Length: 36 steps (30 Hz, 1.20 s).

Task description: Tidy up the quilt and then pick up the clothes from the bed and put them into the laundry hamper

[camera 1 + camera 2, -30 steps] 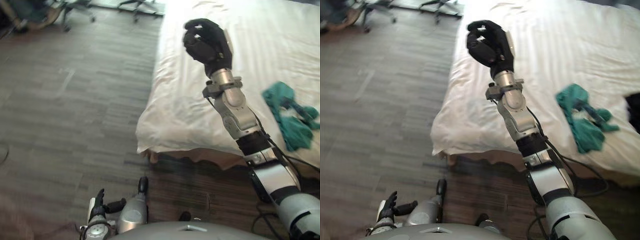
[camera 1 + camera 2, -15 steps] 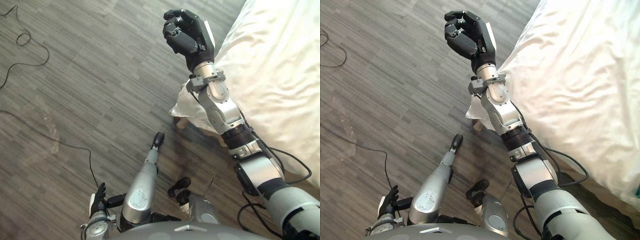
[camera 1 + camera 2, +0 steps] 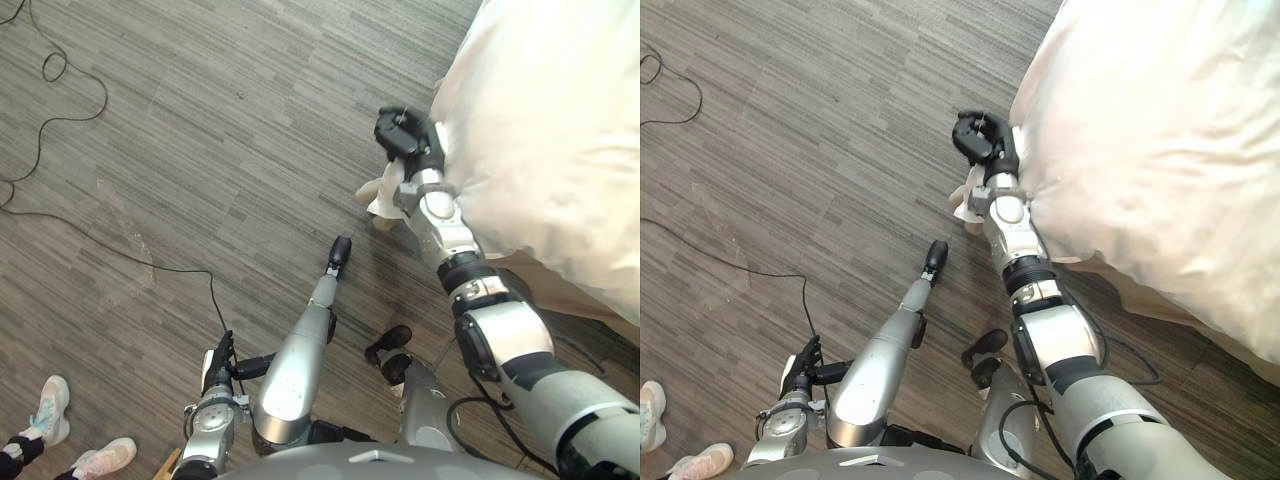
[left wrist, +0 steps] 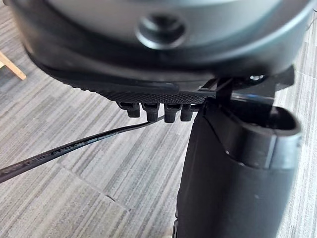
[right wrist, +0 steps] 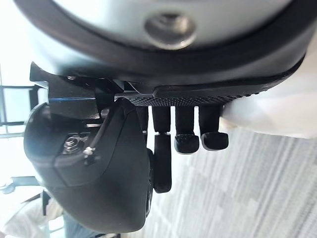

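Right hand (image 3: 408, 140) lower now, beside quilt (image 3: 545, 110) edge, floor (image 3: 200, 120) to left

A bedroom, by the look of it: a bed (image 3: 585, 285) under a rumpled white quilt (image 3: 560, 120) stands on a grey wood-plank floor (image 3: 200, 130). A person's pale shoes (image 3: 48, 410) on the floor suggest someone watching nearby.
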{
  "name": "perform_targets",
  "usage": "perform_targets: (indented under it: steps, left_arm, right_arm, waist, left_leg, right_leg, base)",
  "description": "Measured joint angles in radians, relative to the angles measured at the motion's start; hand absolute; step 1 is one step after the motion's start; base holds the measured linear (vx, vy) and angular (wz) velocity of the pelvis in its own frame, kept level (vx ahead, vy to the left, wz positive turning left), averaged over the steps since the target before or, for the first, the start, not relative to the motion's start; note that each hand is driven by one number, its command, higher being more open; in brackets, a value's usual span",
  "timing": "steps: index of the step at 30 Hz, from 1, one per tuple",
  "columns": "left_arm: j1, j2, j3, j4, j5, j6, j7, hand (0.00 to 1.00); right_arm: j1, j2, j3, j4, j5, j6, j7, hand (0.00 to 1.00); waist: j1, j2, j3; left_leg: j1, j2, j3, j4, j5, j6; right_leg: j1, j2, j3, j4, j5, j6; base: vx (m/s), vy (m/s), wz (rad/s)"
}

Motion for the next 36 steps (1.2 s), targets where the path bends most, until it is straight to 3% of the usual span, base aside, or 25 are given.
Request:
perform_targets:
  steps: [1, 3, 4, 7, 10, 12, 13, 17, 20, 23, 27, 31, 34, 36]
  left_arm:
    - [-0.008, 0.002, 0.001, 0.008, 0.0, 0.003, -0.002, 1.0]
    - [-0.01, 0.03, 0.02, 0.014, 0.001, 0.009, -0.002, 1.0]
    - [-0.01, 0.041, 0.02, 0.015, 0.002, 0.014, -0.002, 1.0]
    - [-0.014, 0.078, 0.04, 0.042, 0.011, 0.033, -0.004, 1.0]
    - [-0.013, 0.097, 0.06, 0.061, 0.011, 0.053, -0.007, 1.0]
    - [-0.005, 0.117, 0.065, 0.081, 0.016, 0.07, -0.009, 1.0]
    - [0.001, 0.115, 0.083, 0.098, 0.017, 0.084, -0.01, 1.0]
    - [0.03, 0.11, 0.082, 0.115, 0.022, 0.088, -0.009, 1.0]
    - [0.057, 0.104, 0.083, 0.119, 0.021, 0.088, -0.006, 1.0]
    - [0.08, 0.093, 0.086, 0.131, 0.02, 0.087, -0.006, 1.0]
    - [0.083, 0.083, 0.093, 0.132, 0.021, 0.085, -0.012, 1.0]
    - [0.085, 0.074, 0.098, 0.136, 0.021, 0.084, -0.018, 1.0]
    - [0.08, 0.064, 0.097, 0.136, 0.022, 0.082, -0.024, 1.0]
    - [0.057, 0.062, 0.094, 0.136, 0.023, 0.08, -0.026, 1.0]
  right_arm:
    - [0.027, 0.012, 0.004, -0.022, -0.014, 0.011, 0.007, 0.0]
    - [0.153, 0.076, 0.063, -0.13, -0.017, 0.04, 0.042, 0.0]
    - [0.196, 0.087, 0.086, -0.159, -0.016, 0.046, 0.052, 0.0]
    - [0.439, 0.134, 0.143, -0.252, 0.048, 0.079, 0.111, 0.0]
    - [0.572, 0.137, 0.173, -0.314, 0.077, 0.112, 0.119, 0.0]
    - [0.628, 0.11, 0.216, -0.423, 0.142, 0.124, 0.139, 0.0]
    - [0.647, 0.083, 0.256, -0.54, 0.169, 0.124, 0.156, 0.0]
    - [0.649, 0.086, 0.291, -0.829, 0.327, 0.108, 0.209, 0.0]
    - [0.605, 0.132, 0.291, -1.012, 0.542, 0.028, 0.281, 0.0]
    - [0.548, 0.154, 0.29, -1.042, 0.714, -0.036, 0.342, 0.0]
    - [0.55, 0.142, 0.272, -1.031, 0.816, -0.069, 0.347, 0.0]
    - [0.573, 0.113, 0.25, -0.99, 0.816, -0.081, 0.34, 0.0]
    - [0.558, 0.096, 0.227, -0.91, 0.809, -0.089, 0.327, 0.0]
    - [0.497, 0.093, 0.171, -0.766, 0.797, -0.089, 0.289, 0.0]
  waist:
    - [-0.005, -0.007, 0.003]
    - [-0.039, -0.065, 0.006]
    - [-0.048, -0.081, 0.005]
    - [-0.092, -0.161, -0.034]
    - [-0.123, -0.207, -0.076]
    - [-0.142, -0.223, -0.104]
    - [-0.161, -0.224, -0.139]
    - [-0.184, -0.214, -0.233]
    - [-0.189, -0.211, -0.3]
    - [-0.194, -0.205, -0.346]
    - [-0.206, -0.195, -0.348]
    - [-0.217, -0.174, -0.348]
    - [-0.217, -0.142, -0.341]
    - [-0.214, -0.125, -0.328]
  left_leg:
    - [0.01, -0.002, 0.005, 0.0, -0.003, 0.004]
    - [0.05, -0.003, 0.039, 0.0, -0.019, 0.016]
    - [0.064, -0.004, 0.045, 0.0, -0.023, 0.014]
    - [0.125, -0.002, 0.071, -0.001, -0.042, 0.01]
    - [0.165, 0.014, 0.113, -0.002, -0.058, 0.003]
    - [0.199, 0.034, 0.16, -0.004, -0.071, 0.004]
    - [0.22, 0.049, 0.195, -0.005, -0.081, 0.001]
    - [0.25, 0.078, 0.253, -0.005, -0.1, -0.011]
    - [0.278, 0.09, 0.278, -0.005, -0.106, -0.011]
    - [0.298, 0.093, 0.3, -0.005, -0.108, -0.012]
    - [0.306, 0.105, 0.321, -0.005, -0.109, -0.012]
    - [0.305, 0.117, 0.342, -0.006, -0.114, -0.02]
    - [0.28, 0.126, 0.347, -0.006, -0.113, -0.023]
    - [0.23, 0.136, 0.345, -0.006, -0.098, -0.021]
  right_leg:
    - [0.01, -0.003, 0.004, -0.002, -0.001, 0.002]
    - [0.049, -0.003, 0.031, -0.034, 0.007, 0.014]
    - [0.061, -0.003, 0.039, -0.043, 0.011, 0.018]
    - [0.128, 0.01, 0.063, -0.12, 0.035, 0.037]
    - [0.157, 0.025, 0.104, -0.167, 0.059, 0.035]
    - [0.174, 0.039, 0.151, -0.198, 0.075, 0.028]
    - [0.182, 0.052, 0.188, -0.221, 0.088, 0.026]
    - [0.185, 0.073, 0.252, -0.25, 0.104, 0.005]
    - [0.208, 0.086, 0.278, -0.28, 0.119, 0.002]
    - [0.221, 0.088, 0.302, -0.296, 0.125, -0.001]
    - [0.215, 0.096, 0.333, -0.295, 0.134, -0.009]
    - [0.197, 0.103, 0.356, -0.293, 0.138, -0.012]
    - [0.157, 0.109, 0.368, -0.277, 0.14, -0.017]
    - [0.104, 0.118, 0.372, -0.267, 0.148, -0.026]
  base:
    - [0.08, -0.037, -0.15]
    - [0.07, -0.051, -0.33]
    - [0.06, -0.076, -0.35]
    - [0.03, -0.088, -0.31]
    - [-0.01, -0.064, -0.51]
    - [-0.05, -0.067, -0.86]
    - [-0.07, -0.061, -0.76]
    - [-0.01, -0.07, -0.59]
    - [0.08, -0.062, -0.27]
    - [0.08, -0.041, -0.22]
    - [0.01, -0.01, -0.2]
    - [-0.06, 0.012, -0.22]
    - [-0.06, 0.014, -0.1]
    - [-0.09, 0.02, -0.03]
